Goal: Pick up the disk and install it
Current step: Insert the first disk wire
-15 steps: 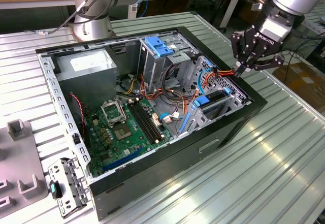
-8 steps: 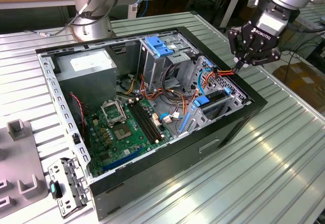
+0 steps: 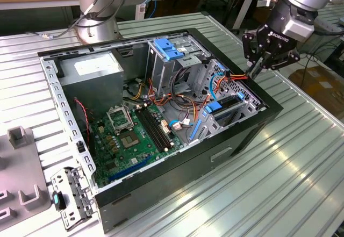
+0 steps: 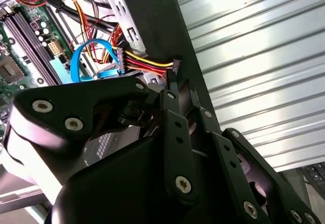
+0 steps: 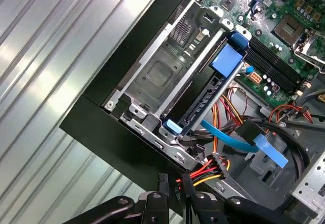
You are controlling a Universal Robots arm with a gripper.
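The ribbed metal desk (image 3: pixel 290 178) is carrying an open black computer case (image 3: pixel 226 140), lying on its side. At the corner on the exterior view's right, the disk (image 5: pixel 203 99) is sitting on edge inside the silver drive cage (image 5: pixel 157 76), blue rail showing. The gripper (image 3: pixel 253 73) is hovering over that corner, fingers (image 4: pixel 171 94) slightly open and empty, tips just beside the red-and-yellow wires' connector (image 4: pixel 176 65).
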